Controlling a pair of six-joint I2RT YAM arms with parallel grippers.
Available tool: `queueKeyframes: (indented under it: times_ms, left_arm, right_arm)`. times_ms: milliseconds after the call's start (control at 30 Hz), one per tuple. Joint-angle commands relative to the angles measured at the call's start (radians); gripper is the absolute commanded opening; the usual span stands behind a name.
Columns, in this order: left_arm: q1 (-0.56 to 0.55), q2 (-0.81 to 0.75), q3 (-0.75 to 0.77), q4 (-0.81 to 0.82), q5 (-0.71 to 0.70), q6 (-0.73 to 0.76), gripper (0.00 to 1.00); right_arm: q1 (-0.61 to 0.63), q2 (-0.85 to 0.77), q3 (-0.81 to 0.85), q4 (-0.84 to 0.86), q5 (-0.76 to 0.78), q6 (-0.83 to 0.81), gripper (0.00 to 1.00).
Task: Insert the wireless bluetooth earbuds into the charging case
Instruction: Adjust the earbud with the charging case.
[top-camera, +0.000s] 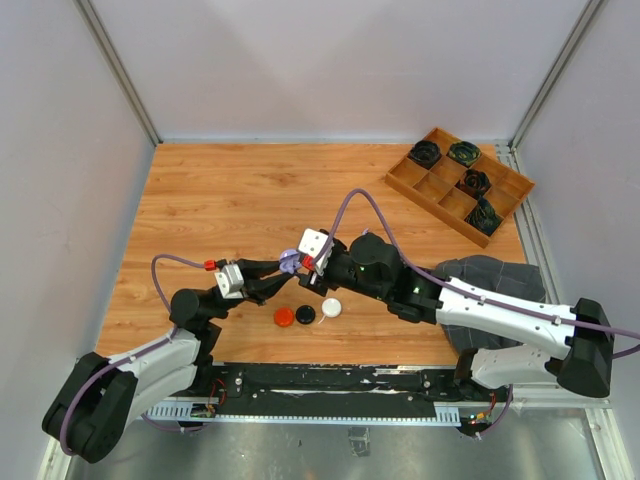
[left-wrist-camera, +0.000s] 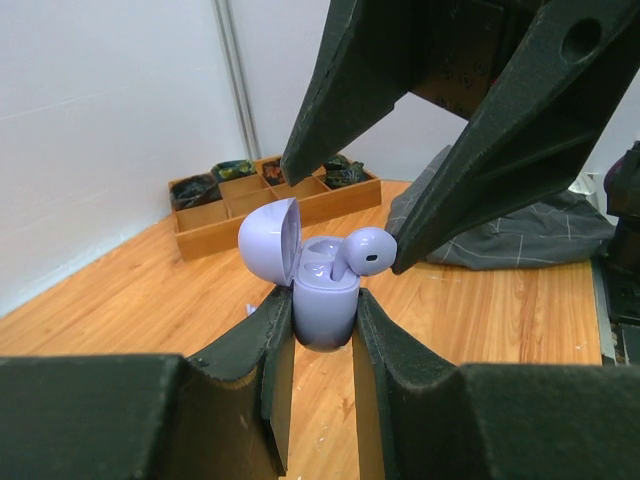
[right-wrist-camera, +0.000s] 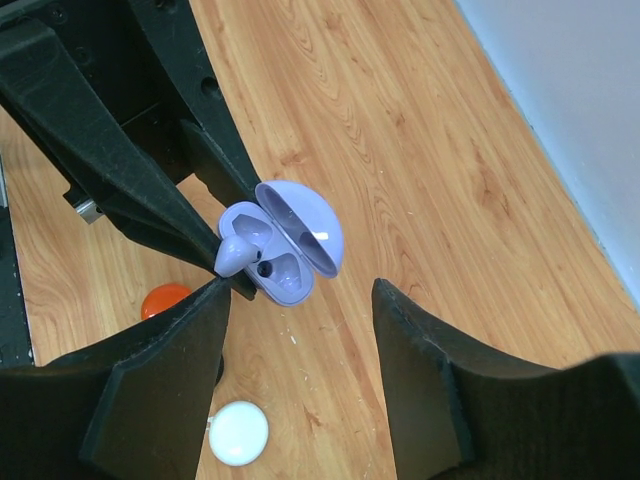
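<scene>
My left claw (left-wrist-camera: 322, 300) is clamped narrow on the open purple charging case (left-wrist-camera: 325, 318). My right claw (right-wrist-camera: 300, 295) stands parted over it. A purple earbud (left-wrist-camera: 365, 252) sits half-seated in the case, touching one right finger, over the tabletop (left-wrist-camera: 480, 310).

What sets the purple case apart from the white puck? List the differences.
The purple case is held clear of the table between the fingers of the left gripper; the white puck lies flat on it. The purple case has its lid open, an earbud poking from one slot; the white puck looks closed. The case is pale purple, the puck white. Both are small and rounded.
</scene>
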Motion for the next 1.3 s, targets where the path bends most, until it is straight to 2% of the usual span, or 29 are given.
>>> queueKeyframes:
  times_ms: [0, 500, 733, 900, 1067, 1267]
  left_arm:
    - [0.005, 0.008, 0.029, 0.042, 0.018, -0.006, 0.00]
    - [0.005, 0.032, 0.039, 0.042, 0.041, -0.010, 0.00]
    - [0.005, 0.026, 0.038, 0.037, 0.035, -0.011, 0.00]
    - [0.005, 0.011, 0.029, 0.000, -0.034, 0.004, 0.00]
    - [0.005, -0.007, 0.019, -0.043, -0.106, 0.025, 0.00]
    - [0.005, -0.035, 0.013, -0.085, -0.163, 0.035, 0.00]
  right_arm:
    - [-0.009, 0.014, 0.029, 0.015, -0.009, 0.029, 0.60]
    - [-0.009, 0.058, 0.090, 0.032, 0.027, 0.115, 0.62]
    - [-0.009, 0.059, 0.121, -0.018, 0.073, 0.143, 0.63]
    - [-0.018, 0.007, 0.137, -0.104, 0.123, 0.122, 0.66]
    - [-0.087, 0.015, 0.158, -0.227, 0.141, 0.138, 0.68]
    - [-0.229, 0.051, 0.147, -0.305, 0.136, 0.168, 0.68]
